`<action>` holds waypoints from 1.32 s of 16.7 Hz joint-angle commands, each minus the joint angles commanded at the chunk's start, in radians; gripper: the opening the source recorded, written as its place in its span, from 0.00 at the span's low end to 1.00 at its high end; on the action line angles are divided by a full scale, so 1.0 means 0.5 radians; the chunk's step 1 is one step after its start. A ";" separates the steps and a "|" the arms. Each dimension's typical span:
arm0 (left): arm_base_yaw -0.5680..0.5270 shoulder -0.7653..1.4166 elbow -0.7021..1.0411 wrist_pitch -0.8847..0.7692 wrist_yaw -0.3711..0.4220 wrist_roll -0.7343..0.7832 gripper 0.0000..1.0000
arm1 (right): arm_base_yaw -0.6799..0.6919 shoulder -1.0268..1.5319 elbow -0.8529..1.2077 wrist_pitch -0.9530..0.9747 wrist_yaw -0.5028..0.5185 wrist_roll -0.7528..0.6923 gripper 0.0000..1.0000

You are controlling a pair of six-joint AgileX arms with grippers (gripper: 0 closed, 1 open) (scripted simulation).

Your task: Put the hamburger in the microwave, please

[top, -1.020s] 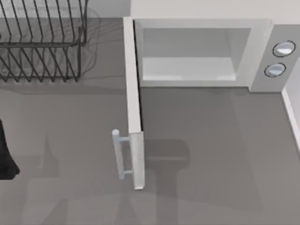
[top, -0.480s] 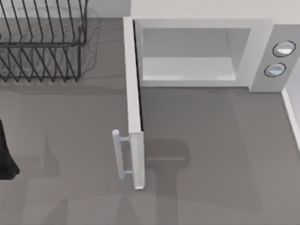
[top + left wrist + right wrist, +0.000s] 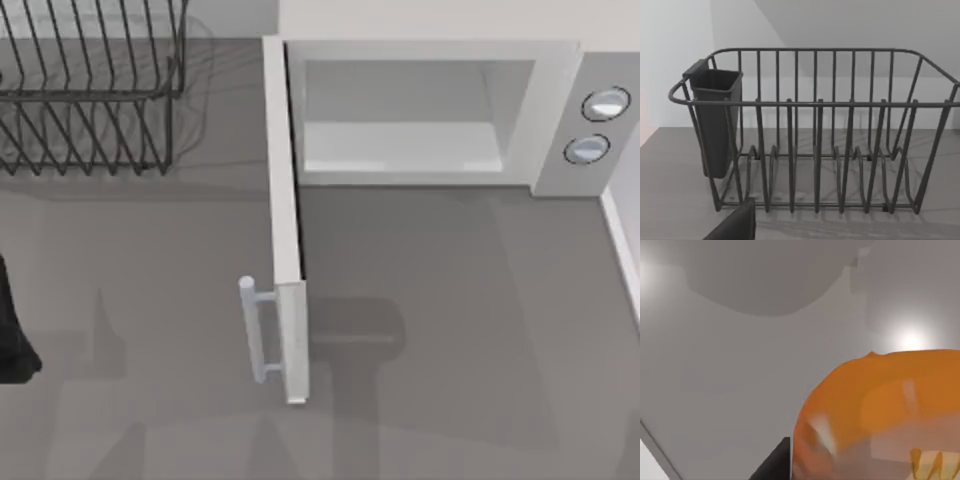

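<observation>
Orange hamburger (image 3: pixel 880 415) is seen close to the right gripper, grasp not discernible; microwave (image 3: pixel 560 110) door (image 3: pixel 285 220) is swung open, cavity empty; insertion is judged outstanding

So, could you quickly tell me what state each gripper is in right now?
Left gripper: cannot be told.
Right gripper: cannot be told; the hamburger sits right beside it.

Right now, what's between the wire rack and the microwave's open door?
In the top view, just bare grey table lies between the wire rack and the open door.
</observation>
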 joint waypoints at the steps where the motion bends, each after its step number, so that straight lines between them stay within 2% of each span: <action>1: 0.000 0.000 0.000 0.000 0.000 0.000 1.00 | 0.000 -0.011 0.017 -0.035 0.000 0.002 0.00; 7: 0.000 0.000 0.000 0.000 0.000 0.000 1.00 | -0.002 -0.002 0.032 -0.029 0.002 0.027 0.00; 10: 0.000 0.000 0.000 0.000 0.000 0.000 1.00 | 0.072 0.093 0.103 0.126 0.049 0.208 0.00; 13: 0.000 0.000 0.000 0.000 0.000 0.000 1.00 | 0.306 0.322 0.150 0.400 0.210 0.525 0.00; 17: 0.000 0.000 0.000 0.000 0.000 0.000 1.00 | 0.782 0.649 0.171 0.824 0.491 0.999 0.00; 22: 0.000 0.000 0.000 0.000 0.000 0.000 1.00 | 1.393 0.848 0.276 1.519 0.647 1.954 0.00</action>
